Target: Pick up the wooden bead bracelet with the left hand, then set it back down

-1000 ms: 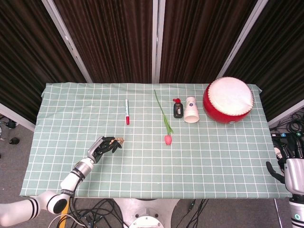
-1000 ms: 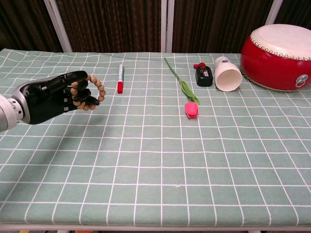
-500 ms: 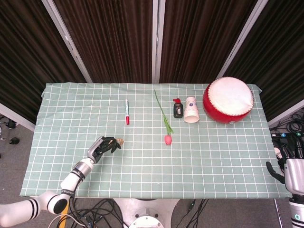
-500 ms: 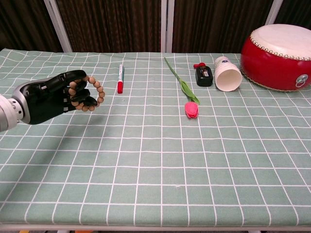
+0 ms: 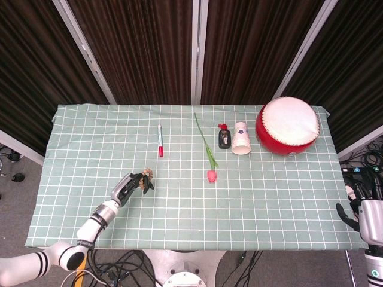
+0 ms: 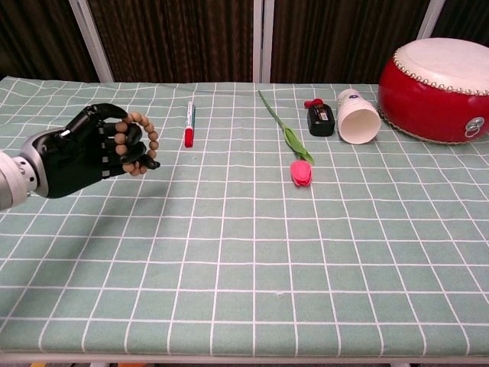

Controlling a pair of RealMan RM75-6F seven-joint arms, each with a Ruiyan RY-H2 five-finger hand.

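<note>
My left hand point(image 6: 84, 151) hovers above the left part of the green checked tablecloth point(image 6: 252, 252) and grips the wooden bead bracelet point(image 6: 142, 142). The bead loop sticks out past the curled black fingers, clear of the cloth. From the head view the same left hand point(image 5: 130, 185) holds the bracelet point(image 5: 148, 175) near the table's front left. My right hand point(image 5: 366, 220) hangs off the table's right edge, beside the tabletop, its fingers not clearly shown.
A red marker point(image 6: 189, 125) lies just beyond the bracelet. A pink tulip point(image 6: 299, 170) with a long stem lies mid-table. To its right are a small black bottle point(image 6: 319, 118), a tipped white paper cup point(image 6: 357, 116) and a red drum point(image 6: 437, 90).
The left hand has turned and drawn slightly left, taking the bracelet with it. The fingers stay closed around the beads. The right hand has not moved.
</note>
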